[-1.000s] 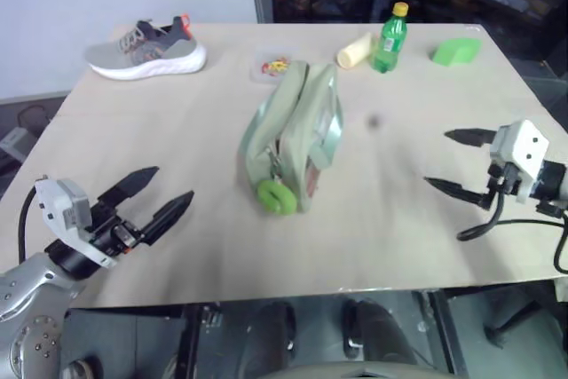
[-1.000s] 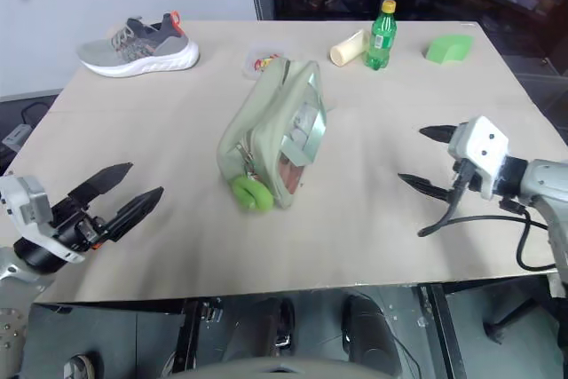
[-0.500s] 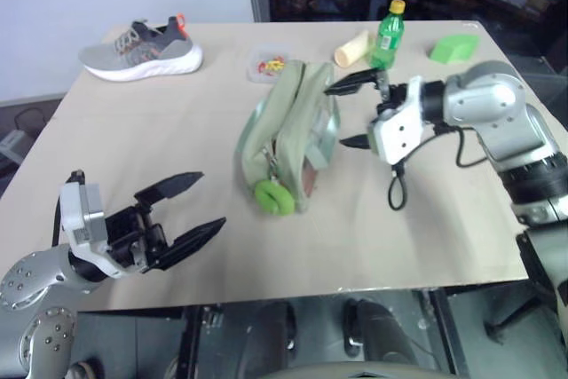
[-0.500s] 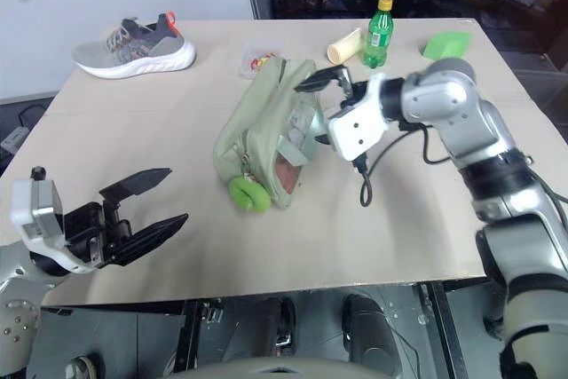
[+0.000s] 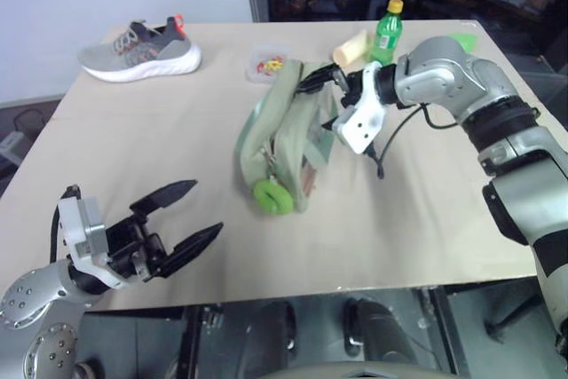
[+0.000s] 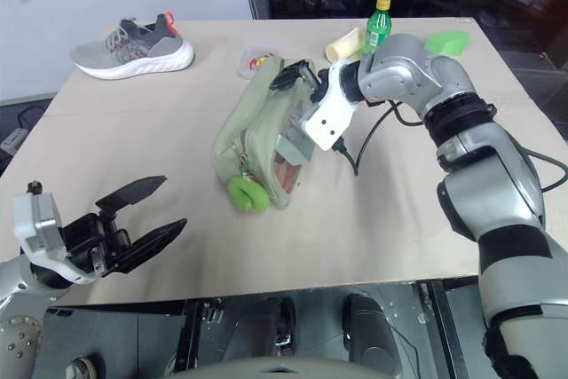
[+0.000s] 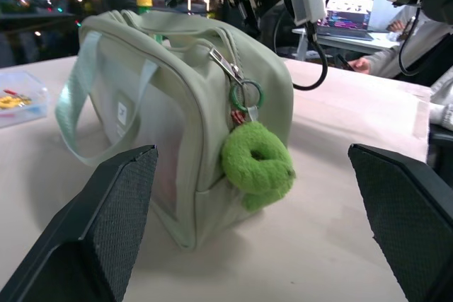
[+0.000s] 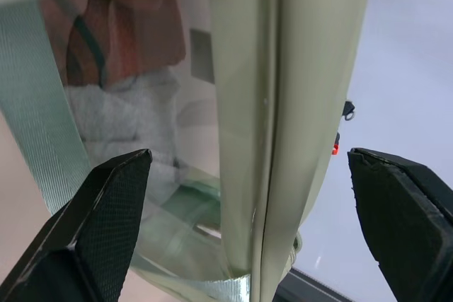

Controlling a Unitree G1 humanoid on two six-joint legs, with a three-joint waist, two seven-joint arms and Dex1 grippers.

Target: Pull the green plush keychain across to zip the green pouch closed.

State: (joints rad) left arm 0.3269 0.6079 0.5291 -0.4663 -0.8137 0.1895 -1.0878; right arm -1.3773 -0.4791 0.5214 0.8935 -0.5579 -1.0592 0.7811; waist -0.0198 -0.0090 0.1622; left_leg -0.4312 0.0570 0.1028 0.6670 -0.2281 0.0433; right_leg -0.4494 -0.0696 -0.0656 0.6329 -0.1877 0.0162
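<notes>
The pale green pouch (image 5: 282, 135) stands in the middle of the table, its clear side showing red contents. The lime-green plush keychain (image 5: 273, 196) hangs from the zipper pull at the pouch's near end, also shown close up as the keychain (image 7: 258, 164). My right gripper (image 5: 312, 104) is open and reaches over the pouch's far end. The pouch's top edge (image 8: 283, 104) runs between its fingers; touch is unclear. My left gripper (image 5: 206, 209) is open and empty near the table's front left, pointing at the keychain from a short distance.
Along the table's far side lie a grey sneaker (image 5: 142, 46), a small clear box of coloured bits (image 5: 269, 65), a cream roll (image 5: 352, 47), a green bottle with a yellow cap (image 5: 386, 33) and a green wedge block (image 5: 461, 40). The right arm's cable (image 5: 390, 144) hangs beside the pouch.
My right arm swung in from the table's right side to the pouch's far end, rolling its wrist. The left gripper shifted slightly toward the pouch. Both stayed open.
</notes>
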